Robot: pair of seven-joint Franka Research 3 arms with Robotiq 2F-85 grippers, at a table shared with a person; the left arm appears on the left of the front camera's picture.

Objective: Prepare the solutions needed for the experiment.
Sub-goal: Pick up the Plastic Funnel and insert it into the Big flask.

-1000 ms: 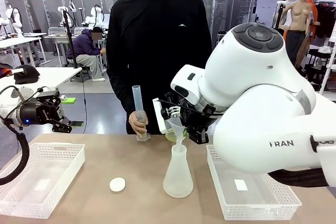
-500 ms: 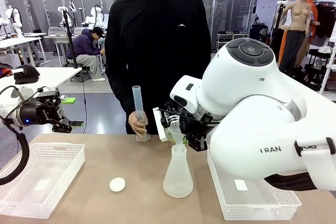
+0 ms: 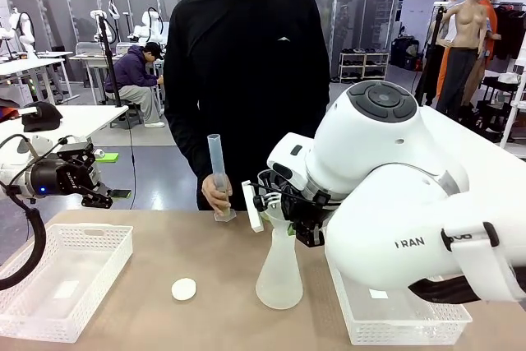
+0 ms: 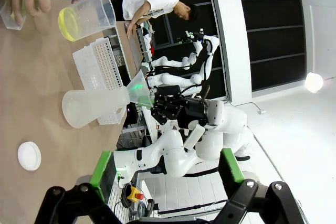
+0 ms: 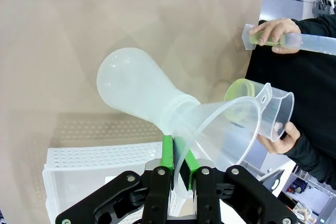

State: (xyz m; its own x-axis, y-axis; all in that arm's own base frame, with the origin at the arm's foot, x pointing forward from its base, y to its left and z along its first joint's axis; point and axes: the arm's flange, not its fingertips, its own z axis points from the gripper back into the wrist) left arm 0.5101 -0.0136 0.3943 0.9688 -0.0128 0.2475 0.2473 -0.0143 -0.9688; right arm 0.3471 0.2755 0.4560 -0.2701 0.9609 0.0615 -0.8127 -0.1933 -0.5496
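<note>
One tip: right claw (image 5: 177, 157), pinched shut on the funnel (image 5: 220, 129) rim, should hold it plumb in the flask (image 5: 134, 90) neck; left claw (image 4: 167, 174) hangs wide open, empty.

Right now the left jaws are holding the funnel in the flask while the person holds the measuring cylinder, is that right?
Not quite: the right jaws, not the left, hold the funnel in the flask, as the right wrist view shows. The rest stands.
</note>
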